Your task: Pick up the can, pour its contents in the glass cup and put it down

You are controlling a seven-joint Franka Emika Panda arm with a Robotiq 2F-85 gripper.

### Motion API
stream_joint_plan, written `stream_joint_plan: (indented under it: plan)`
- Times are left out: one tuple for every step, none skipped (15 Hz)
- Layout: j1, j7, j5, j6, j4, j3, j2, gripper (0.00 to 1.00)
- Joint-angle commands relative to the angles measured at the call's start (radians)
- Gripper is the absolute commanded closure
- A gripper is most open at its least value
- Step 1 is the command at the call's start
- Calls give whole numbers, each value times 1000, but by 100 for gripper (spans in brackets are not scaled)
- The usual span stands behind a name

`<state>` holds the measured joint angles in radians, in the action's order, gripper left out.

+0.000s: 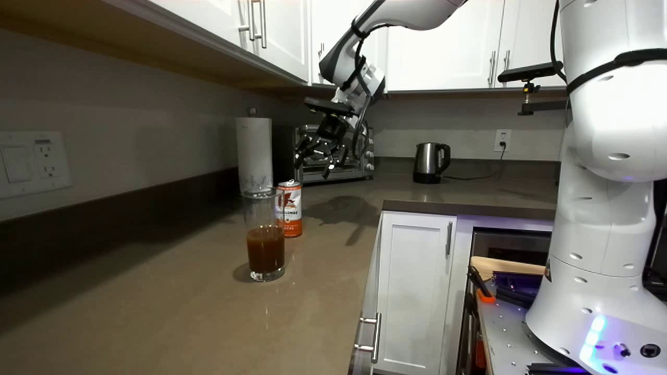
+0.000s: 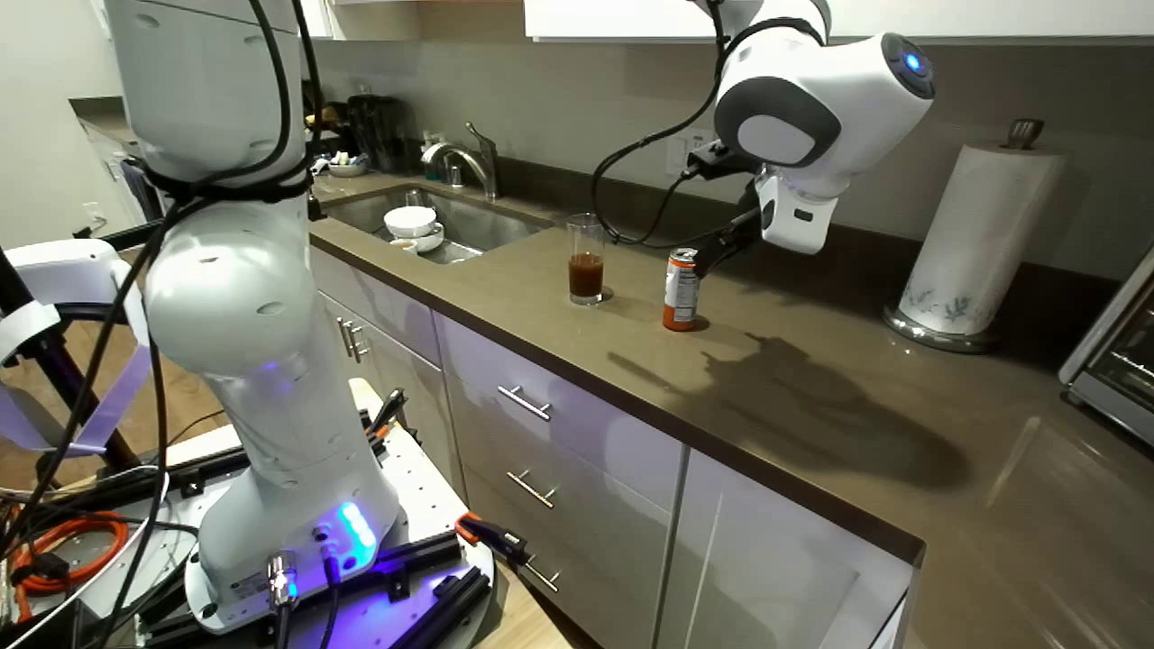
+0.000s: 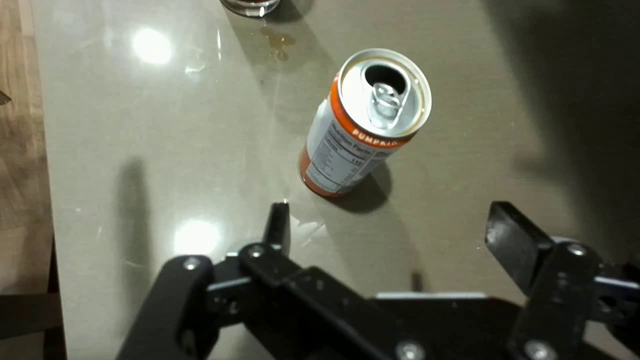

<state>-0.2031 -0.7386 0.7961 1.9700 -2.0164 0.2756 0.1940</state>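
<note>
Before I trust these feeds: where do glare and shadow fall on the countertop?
Wrist view: two white glare spots on the countertop, left of the pumpkin drinks can; both exterior views: the robot arm casts a dark shadow beside that can.

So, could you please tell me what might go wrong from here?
The open gripper hangs near the can, so a careless descent might tip it. The glass cup, partly filled with brown liquid, stands nearby and could spill if bumped. Brown spots on the counter between them might smear if touched.
</note>
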Motion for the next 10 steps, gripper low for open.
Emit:
stream_joint_plan:
  plan:
    - [4,-31,-68,58,-65,-4,-99,0]
    - [2,-30,-77,67,-72,-6,-113,0]
    - [0,-30,-92,72,-78,-8,-128,0]
    - [0,-30,-106,79,-85,-10,-141,0]
    - [-2,-29,-118,86,-92,-11,-155,0]
    - [-2,-28,-136,93,-98,-13,-167,0]
    - [-2,-29,-153,101,-105,-14,-180,0]
    - [-3,-28,-166,112,-112,-16,-191,0]
    - [-4,-26,-181,118,-118,-18,-202,0]
    - [-5,-27,-192,127,-125,-20,-211,0]
